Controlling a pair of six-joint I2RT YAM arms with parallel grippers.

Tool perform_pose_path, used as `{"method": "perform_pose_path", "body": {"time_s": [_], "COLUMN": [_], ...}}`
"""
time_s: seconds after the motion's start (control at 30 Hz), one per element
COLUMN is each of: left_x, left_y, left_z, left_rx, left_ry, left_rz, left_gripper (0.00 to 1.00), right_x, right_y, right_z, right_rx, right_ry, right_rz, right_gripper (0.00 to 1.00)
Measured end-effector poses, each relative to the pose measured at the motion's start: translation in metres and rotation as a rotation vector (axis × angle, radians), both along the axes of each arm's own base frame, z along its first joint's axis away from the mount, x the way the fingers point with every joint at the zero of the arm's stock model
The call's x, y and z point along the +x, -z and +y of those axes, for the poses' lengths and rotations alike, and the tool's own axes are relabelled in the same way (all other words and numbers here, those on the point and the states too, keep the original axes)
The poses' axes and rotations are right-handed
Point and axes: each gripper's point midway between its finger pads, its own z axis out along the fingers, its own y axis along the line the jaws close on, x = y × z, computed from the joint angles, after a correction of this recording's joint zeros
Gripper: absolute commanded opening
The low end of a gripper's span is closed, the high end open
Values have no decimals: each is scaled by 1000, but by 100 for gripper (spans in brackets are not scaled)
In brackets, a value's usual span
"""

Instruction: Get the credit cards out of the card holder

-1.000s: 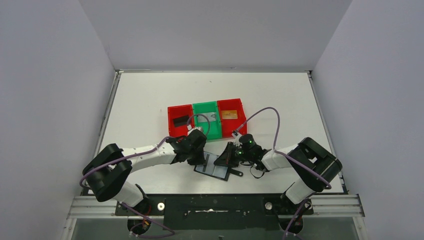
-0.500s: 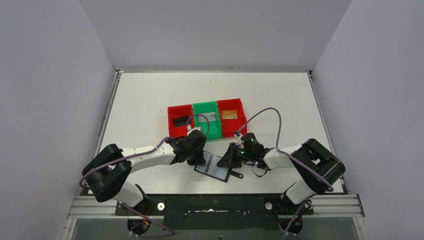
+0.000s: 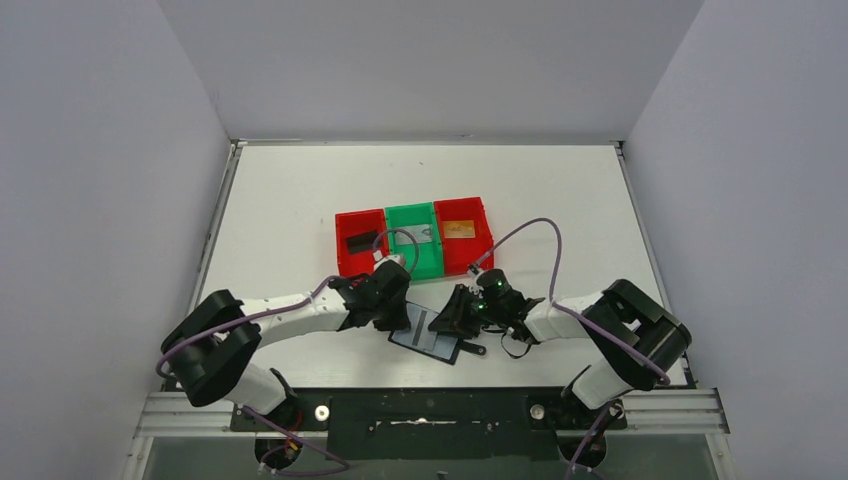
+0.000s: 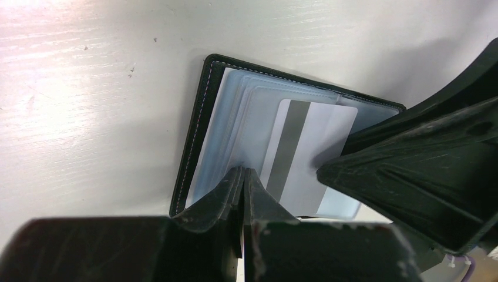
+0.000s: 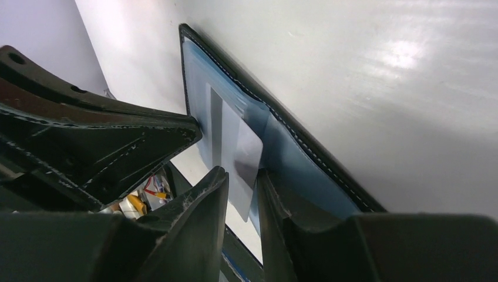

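While the black card holder (image 3: 433, 340) lies open on the white surface (image 3: 300, 190) near its front edge, both arms reach in low over it, one from each side. The left fingers (image 4: 235, 183) are shut tight, their tips pressing on the holder's blue-grey pockets just beside a pale striped card (image 4: 305, 154). That card sticks partway out of a pocket towards the right arm. The right fingers (image 5: 214, 183) stand slightly parted with the card's free end in the gap; whether they touch it I cannot tell. Behind the holder three bins sit side by side: a red bin (image 3: 348, 218) with a black card (image 3: 361, 241), a green bin (image 3: 410, 210) with a silver-grey card (image 3: 428, 236), and a second red bin (image 3: 484, 215) with an orange-gold card (image 3: 459, 229).
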Motion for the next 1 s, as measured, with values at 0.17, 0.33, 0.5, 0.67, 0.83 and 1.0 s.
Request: {"method": "perform_pose_path", "body": {"time_s": [0.17,0.33,0.5,0.67,0.83,1.0], "left_x": [-1,-2,-6,-7,-10,-15], "left_y": [0,0,1,1,1,3], "left_z": [1,3,8,10,13,21], "left_rx": [-9,-11,-8,-8,-5,9], "left_ry": [3,2,-5,-9,-11,-20], "left_rz": [-6,-8,-4,-6,-3,6], "left_gripper": [0,0,0,0,0,0], "right_x": [-9,-7,-2,0,0,4], "right_y": [4,3,-9,-8,-6,-6], "right_z": [8,8,2,-5,-11,-14], "right_rx": [-14,-23,0,-2,-12,-13], "right_ry": [-11,10,16,-9,-33,-42], "right_rz": [6,-1,-43,-49,-53,-57], "right_gripper": [11,2,2,3,1,9]}}
